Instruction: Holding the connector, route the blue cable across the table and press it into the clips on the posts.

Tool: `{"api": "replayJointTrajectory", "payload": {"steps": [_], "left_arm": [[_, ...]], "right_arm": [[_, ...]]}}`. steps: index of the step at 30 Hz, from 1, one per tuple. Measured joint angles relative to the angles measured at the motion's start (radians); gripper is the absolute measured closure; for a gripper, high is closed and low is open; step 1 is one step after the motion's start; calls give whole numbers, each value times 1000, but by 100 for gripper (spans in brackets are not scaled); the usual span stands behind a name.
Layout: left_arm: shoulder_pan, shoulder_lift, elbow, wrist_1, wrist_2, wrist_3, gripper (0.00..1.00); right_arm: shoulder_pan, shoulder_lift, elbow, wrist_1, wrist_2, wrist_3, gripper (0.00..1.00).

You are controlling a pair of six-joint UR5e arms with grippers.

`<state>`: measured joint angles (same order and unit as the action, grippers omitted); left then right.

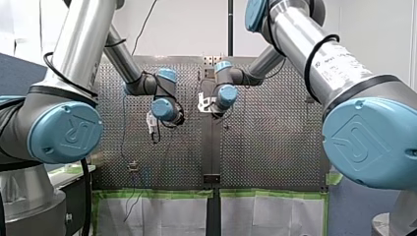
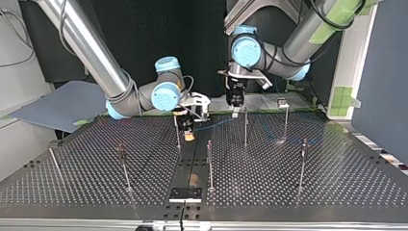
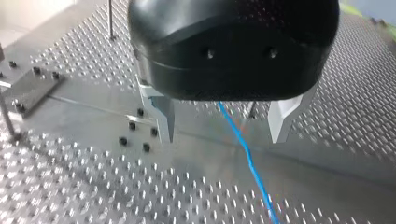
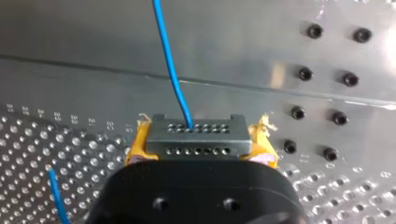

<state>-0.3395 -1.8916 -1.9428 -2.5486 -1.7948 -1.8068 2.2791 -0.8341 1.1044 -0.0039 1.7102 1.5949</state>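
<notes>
Front view. Tabletop (image 1: 275, 147), perforated, with two arms reaching in over its side edges. Left gripper (image 1: 152, 125) and right gripper (image 1: 206, 104) both hang near the middle seam, toward the tabletop's edge by the arm bases. Fingers too small here to read. Blue cable not made out.

Top view. Right gripper low over the middle seam, close to the tabletop edge by the arm bases. Blue cable (image 2: 214, 123) leaves it and runs low to the left gripper, which hangs just beside a post (image 2: 245, 127). More posts stand across the tabletop. One clip (image 2: 282, 101) shows at a post top, and no cable is seen in it or at any other post top.

Left wrist view. Left gripper: metal fingers (image 3: 161, 119) spread wide, holding nothing. Blue cable passes between them, touching neither.

Right wrist view. Right gripper: yellow pads (image 4: 140, 147) clamped on the two ends of the connector (image 4: 196, 135), a grey block with two rows of holes. Blue cable leaves the row further from the gripper and runs ahead over the plain centre plate (image 4: 261, 56).

Progress, as judged: connector grasp done. Routing barely begun. All clips appear unfilled. Left gripper looks placed to take the cable next.
</notes>
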Motion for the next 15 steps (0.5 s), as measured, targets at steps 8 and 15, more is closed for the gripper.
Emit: {"api": "replayJointTrajectory", "payload": {"steps": [8,15], "left_arm": [[-66,-73,72,-2,-5,-43,0],[-59,-127,109,6,-44,-66,0]], "right_arm": [[-4,-7,15,1,-1,-2,100],[-6,-8,33,2,0,-4,100]]}}
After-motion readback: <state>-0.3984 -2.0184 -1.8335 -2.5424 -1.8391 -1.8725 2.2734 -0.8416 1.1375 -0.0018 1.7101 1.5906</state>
